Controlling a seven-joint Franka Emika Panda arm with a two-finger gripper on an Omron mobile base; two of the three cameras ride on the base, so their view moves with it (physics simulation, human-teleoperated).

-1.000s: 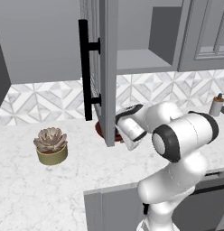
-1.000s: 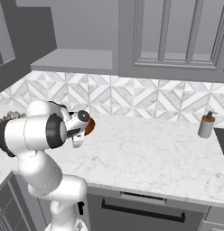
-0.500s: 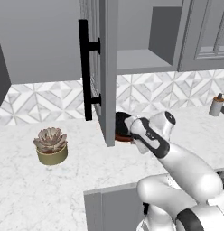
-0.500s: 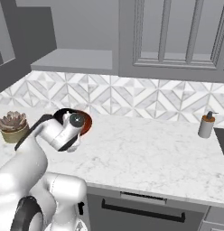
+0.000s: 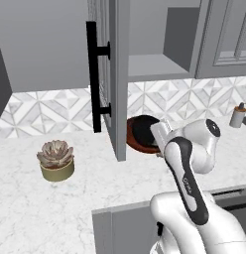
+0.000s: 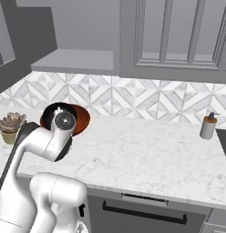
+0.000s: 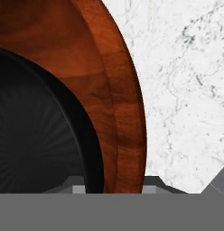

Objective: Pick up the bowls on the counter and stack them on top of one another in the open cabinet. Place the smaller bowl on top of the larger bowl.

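The smaller black bowl sits nested inside the larger reddish-brown bowl. My gripper is shut on their rims, one finger on each side. From the left base view the pair is tipped steeply: the black bowl and the brown bowl hang just over the counter, below the open cabinet's shelf and beside its glass door. In the right base view the brown bowl shows behind my wrist.
A tan pot with a succulent stands left of the door's black bar handle. A soap dispenser stands at the far right by the tiled wall. A closed panelled cabinet hangs to the right.
The arm has swung its elbow down and pushed the wrist forward. The nested bowls have shifted a little up and out from behind the cabinet door, still gripped.
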